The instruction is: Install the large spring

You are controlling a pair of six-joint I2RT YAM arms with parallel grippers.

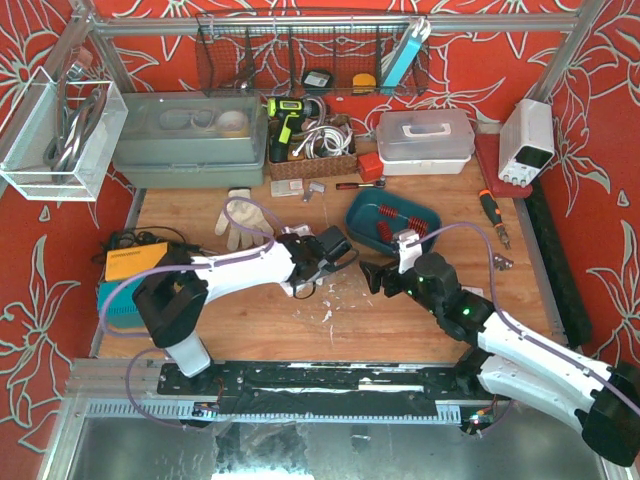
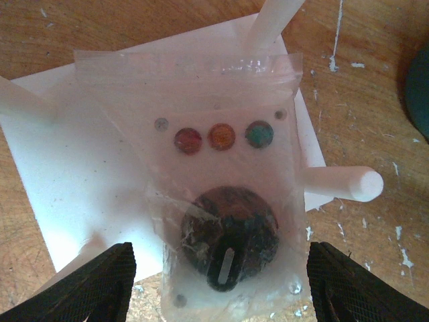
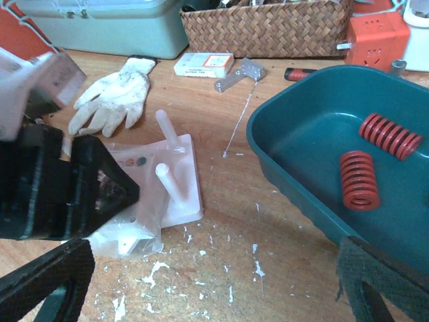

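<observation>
Under the wide left pincer (image 2: 221, 285), a bag (image 2: 214, 168) blocks the peg base (image 2: 60, 154); the right pincer (image 3: 214, 288) gapes beside the springs (image 3: 356, 180).

Teal tray (image 3: 305, 131) takes up the 3 o'clock side with three red springs lying in it. The near spring (image 3: 356, 180) is turned end-on to the camera, and the far spring (image 3: 390, 136) is close by at its 1 o'clock.

Just left of centre there's a white peg plate (image 3: 190, 194) with four pegs sticking up, and a clear baggie (image 3: 144, 225) of small bits overlaps its 8 o'clock corner. The left gripper (image 3: 100, 201) looms black over that baggie at 9 o'clock.

White glove (image 3: 114, 100) at 10, wicker basket (image 3: 268, 27) at 12. The right gripper (image 3: 214, 251) has its fingers spread wide, one in each bottom corner.
</observation>
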